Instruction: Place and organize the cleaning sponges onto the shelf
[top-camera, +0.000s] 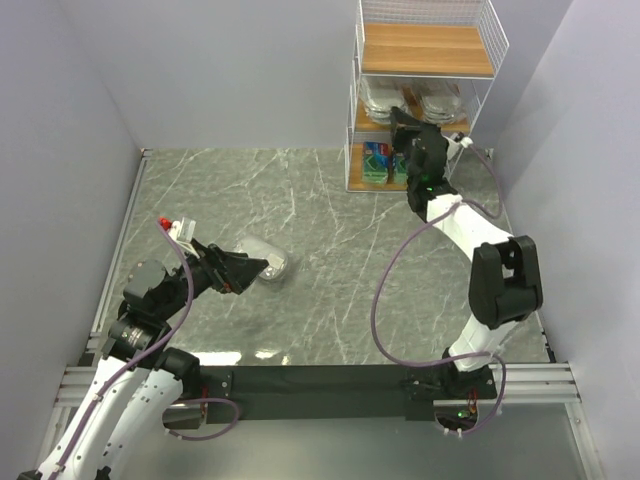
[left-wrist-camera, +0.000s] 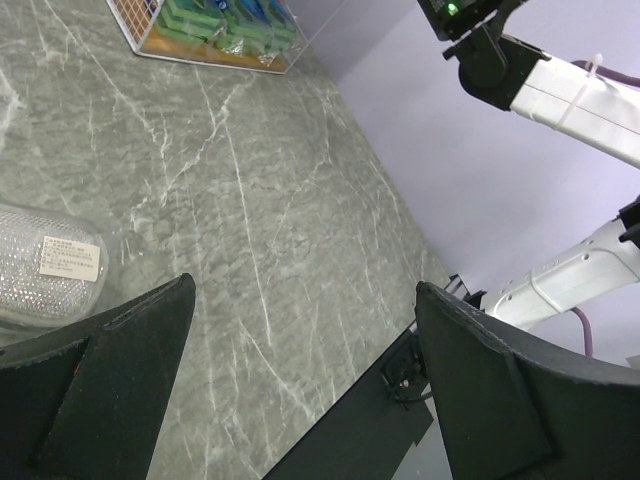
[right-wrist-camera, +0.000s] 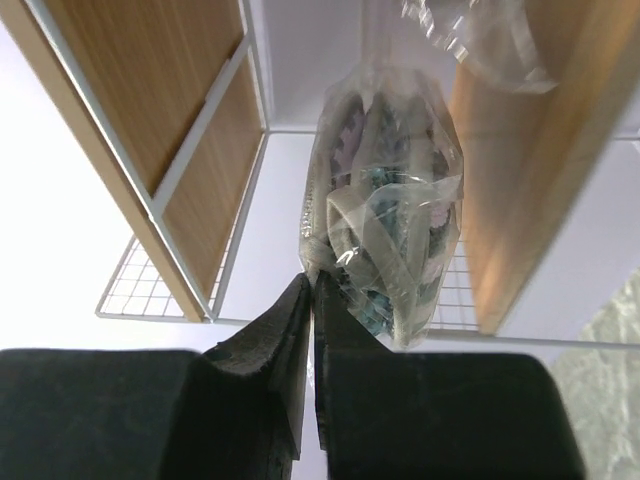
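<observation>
Right fingers (right-wrist-camera: 270, 340) pinch the wrap edge of an oval sponge pack (right-wrist-camera: 385, 210) whose long axis points straight ahead into the shelf (top-camera: 428, 48); left fingers (left-wrist-camera: 110, 390) gape.

Looks like a robotics lab cell. Boxed in by plain lilac panels (top-camera: 240, 70) around a marble-patterned tabletop (top-camera: 330, 230), with a left arm (top-camera: 150, 310) and right arm (top-camera: 500, 275) bolted to an aluminium rail (top-camera: 545, 383), purple cables (top-camera: 377, 310) looping. White wire shelf (top-camera: 425, 50) standing in the far corner.
</observation>
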